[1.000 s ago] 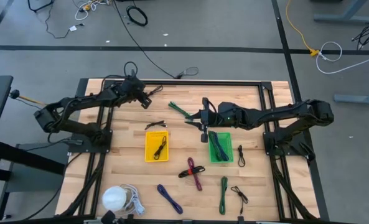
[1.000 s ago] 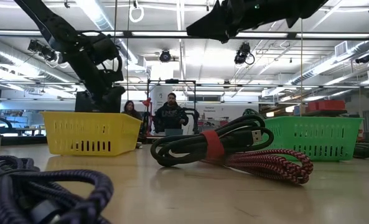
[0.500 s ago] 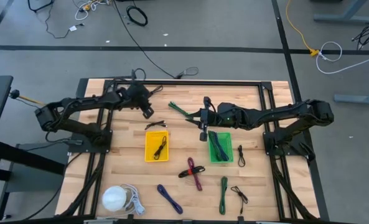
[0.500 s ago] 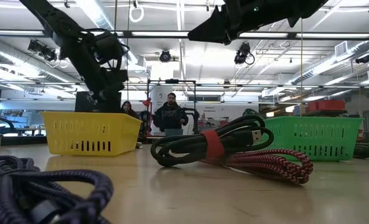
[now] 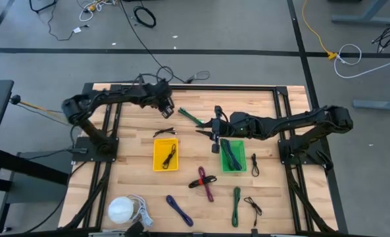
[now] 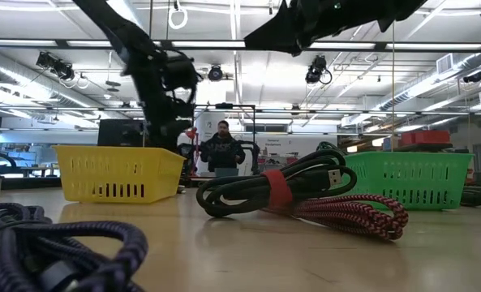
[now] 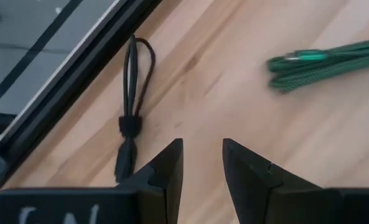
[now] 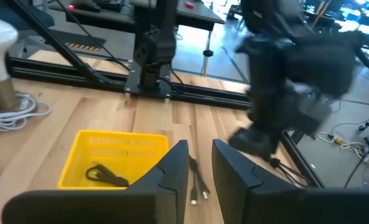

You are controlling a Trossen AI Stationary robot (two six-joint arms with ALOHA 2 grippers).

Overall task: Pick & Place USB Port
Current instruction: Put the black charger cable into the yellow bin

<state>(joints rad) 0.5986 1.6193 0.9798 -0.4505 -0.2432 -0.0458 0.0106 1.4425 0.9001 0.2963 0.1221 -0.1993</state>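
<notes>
Bundled USB cables lie on the wooden table. In the left wrist view a black cable (image 7: pixel 131 118) lies by the far rail and a green cable (image 7: pixel 318 62) lies farther off. My left gripper (image 5: pixel 166 106) (image 7: pixel 203 152) hovers open over bare wood next to the black cable. My right gripper (image 5: pixel 214 130) (image 8: pixel 200 158) hangs open near the green basket's (image 5: pixel 232 155) far left corner. It faces the yellow basket (image 8: pixel 112 158), which holds a black cable (image 8: pixel 106 176). Green cables lie in the green basket.
On the wood lie a green cable (image 5: pixel 190 117), a black cable (image 5: pixel 165 132), a red and black pair (image 5: pixel 203 181), a blue cable (image 5: pixel 179 209), a green cable (image 5: pixel 236 204), two black cables (image 5: pixel 252 205) (image 5: pixel 254 164) and a white lamp with cord (image 5: pixel 123 210). People (image 6: pixel 224 150) stand beyond the table.
My left arm has swung slightly along the far edge toward the table's right, carrying its gripper closer to the green cable. My right arm has kept nearly still.
</notes>
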